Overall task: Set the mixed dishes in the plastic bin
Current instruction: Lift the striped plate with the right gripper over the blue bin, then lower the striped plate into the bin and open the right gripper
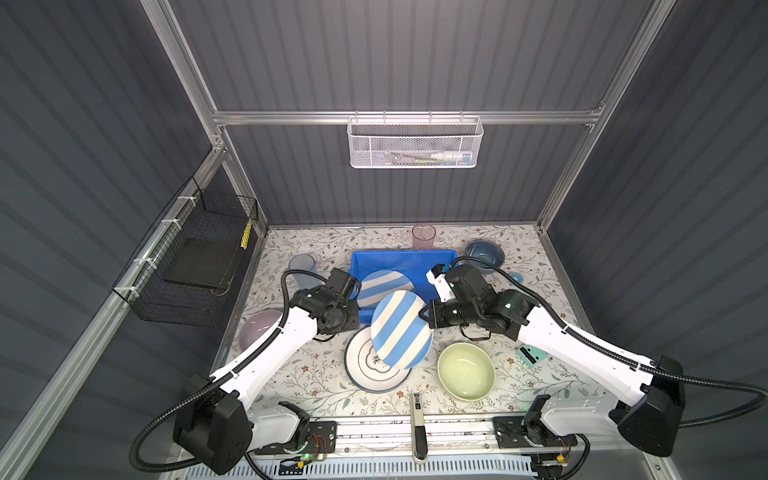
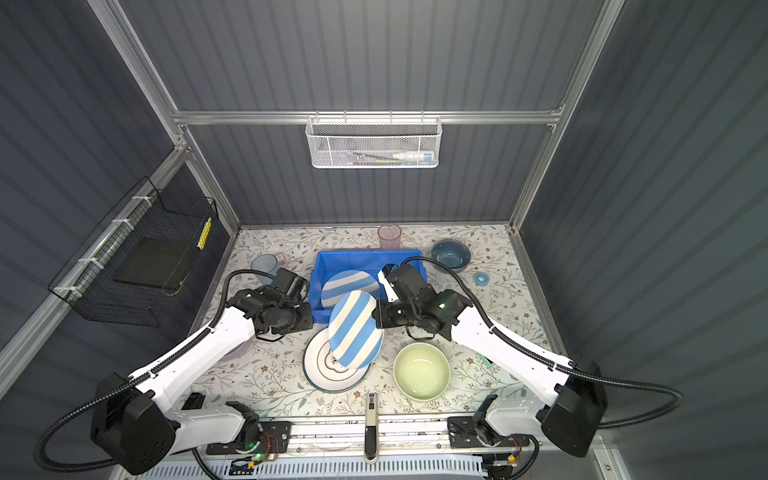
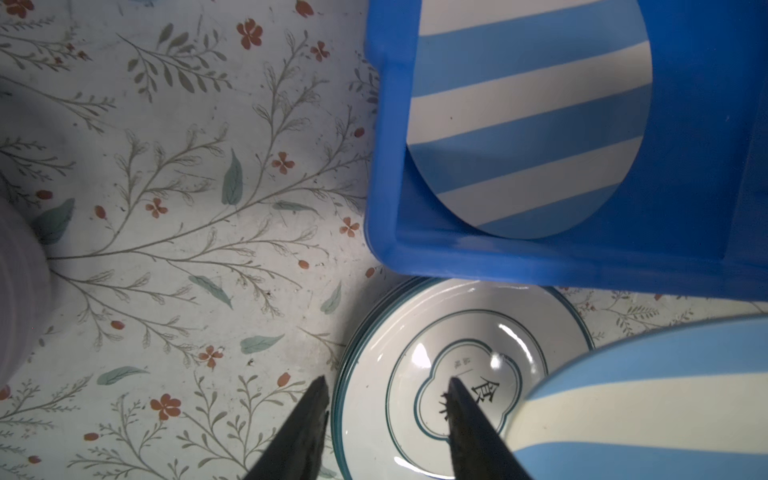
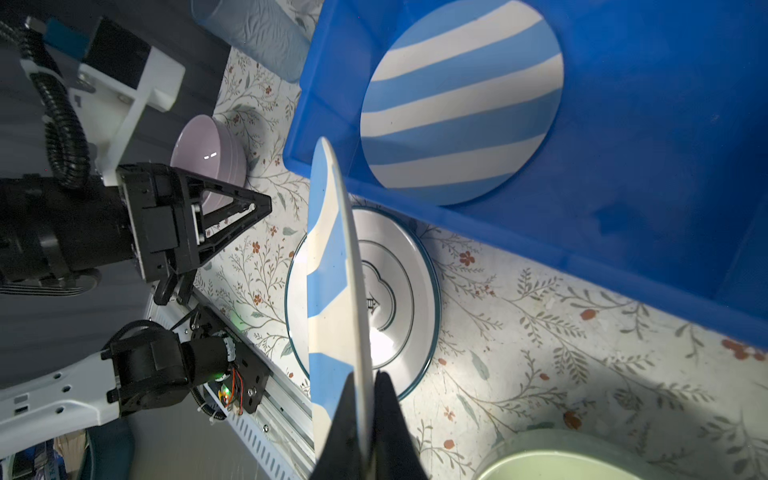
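My right gripper (image 4: 365, 380) is shut on the edge of a blue-white striped plate (image 1: 401, 330), holding it tilted above a stack of white dark-rimmed plates (image 1: 365, 370). A second striped plate (image 1: 384, 286) lies in the bright blue plastic bin (image 1: 399, 257). My left gripper (image 3: 386, 384) is open and empty. It hangs over the left rim of the white stack (image 3: 399, 332), beside the bin's corner (image 3: 382, 166). On the table stand a pale green bowl (image 1: 466, 371), a lilac bowl (image 1: 257, 334), a grey-blue bowl (image 1: 484, 253), a pink tumbler (image 1: 424, 237) and a blue tumbler (image 1: 302, 266).
A teal tape roll (image 2: 482, 278) and a teal block (image 1: 532, 356) lie on the right. A black wire basket (image 1: 195, 257) hangs on the left wall, a white mesh basket (image 1: 415, 141) on the back rail. A grey tool (image 1: 417, 428) sits at the front edge.
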Robot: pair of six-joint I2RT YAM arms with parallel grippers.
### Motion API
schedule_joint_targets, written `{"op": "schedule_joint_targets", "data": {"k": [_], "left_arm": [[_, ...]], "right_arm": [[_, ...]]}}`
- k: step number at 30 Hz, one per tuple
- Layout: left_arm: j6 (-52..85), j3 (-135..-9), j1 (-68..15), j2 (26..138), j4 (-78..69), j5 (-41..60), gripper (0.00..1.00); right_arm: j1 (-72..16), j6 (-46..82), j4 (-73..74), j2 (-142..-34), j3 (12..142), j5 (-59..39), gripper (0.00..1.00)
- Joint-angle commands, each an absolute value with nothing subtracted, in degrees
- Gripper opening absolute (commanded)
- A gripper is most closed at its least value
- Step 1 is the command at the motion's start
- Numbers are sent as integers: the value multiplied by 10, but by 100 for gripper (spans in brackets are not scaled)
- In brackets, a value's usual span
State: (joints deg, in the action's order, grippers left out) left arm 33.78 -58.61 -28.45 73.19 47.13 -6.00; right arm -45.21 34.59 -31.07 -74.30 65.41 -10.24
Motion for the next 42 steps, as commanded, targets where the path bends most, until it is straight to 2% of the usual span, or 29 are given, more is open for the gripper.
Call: {"op": "schedule_joint_targets", "data": {"k": [1,10,18,32,42], "left_arm": [[303,-621,-263,745,459,-57,47],[251,-656,-244,821,407,-54,41],[228,-682,-225,890,393,-54,36],[221,-683,-215,913,383,-37,25],[223,-679,-214,918,373,-20,24]], "right_arm": [[-433,329,-307,-754,692,-98,0],[-359,322,-257,-794,738,-127,0],[-306,321,-226,-882,800,-149,0],[-300,365,-145,-1018,834,-179,0],[-309,386,-112,-1065,821,-187,0]]}}
